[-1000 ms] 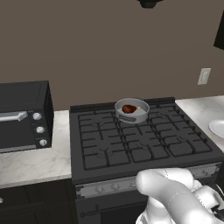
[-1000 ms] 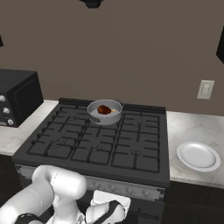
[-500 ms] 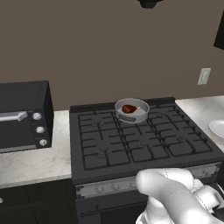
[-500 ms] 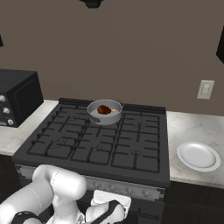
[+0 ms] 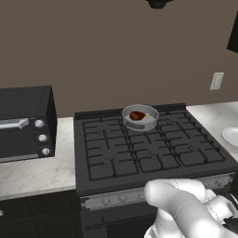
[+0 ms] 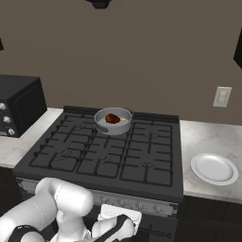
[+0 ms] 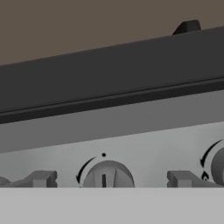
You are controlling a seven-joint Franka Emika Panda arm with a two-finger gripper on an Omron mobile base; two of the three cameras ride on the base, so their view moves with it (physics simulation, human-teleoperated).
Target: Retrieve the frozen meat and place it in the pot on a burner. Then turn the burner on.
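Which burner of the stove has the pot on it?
The rear middle burner, next to the back wall. It carries the grey pot with the meat inside; the other burners have nothing on their grates.

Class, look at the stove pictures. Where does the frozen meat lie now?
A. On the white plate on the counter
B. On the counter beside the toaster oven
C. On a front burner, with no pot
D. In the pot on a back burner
D: the meat lies inside the pot, which stands on a back burner of the stove.
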